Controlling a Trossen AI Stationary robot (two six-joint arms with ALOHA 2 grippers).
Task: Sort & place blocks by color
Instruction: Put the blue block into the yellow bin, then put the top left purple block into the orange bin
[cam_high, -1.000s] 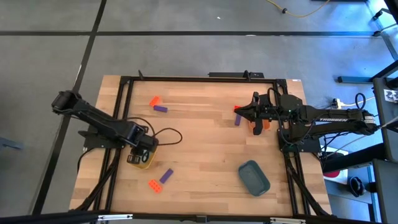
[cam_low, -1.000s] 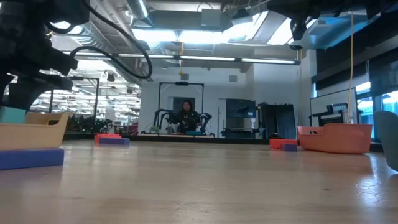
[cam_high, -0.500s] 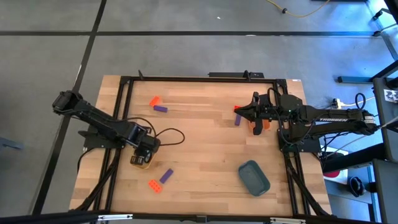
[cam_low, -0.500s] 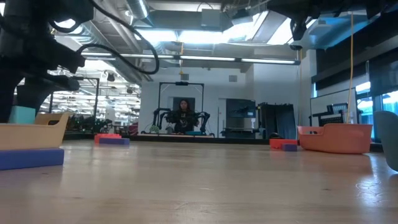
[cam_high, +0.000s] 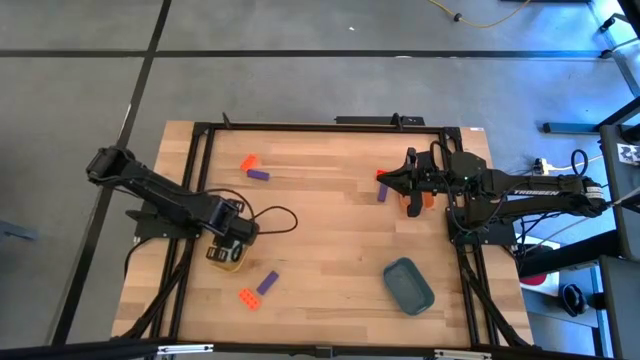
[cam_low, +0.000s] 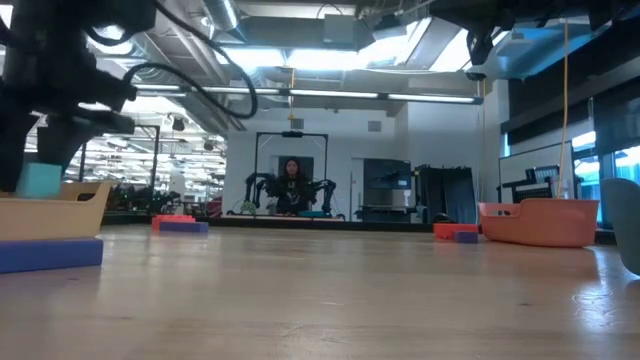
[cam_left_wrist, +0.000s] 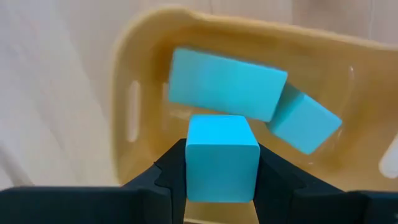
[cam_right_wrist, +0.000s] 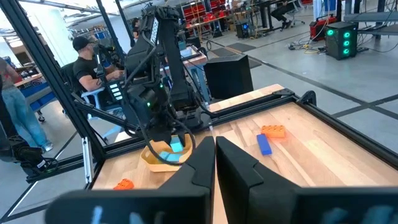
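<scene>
One teal block (cam_left_wrist: 222, 158) clamped in the left gripper (cam_left_wrist: 222, 177) — above the yellow tray (cam_left_wrist: 134, 74) — right gripper (cam_right_wrist: 214, 163) clenched, empty.

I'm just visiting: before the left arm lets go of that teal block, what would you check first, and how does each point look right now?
1. Teal block held between the left gripper fingers: ok.
2. Block is over the yellow tray, not the bare table: ok.
3. Tray holds only matching colour, two teal blocks already inside: ok.
4. Room left in the tray for a third: ok, bare floor shows beside them.
5. Block low enough to drop gently: cannot tell.
6. Right gripper far off, shut, by the orange tray: ok.
</scene>
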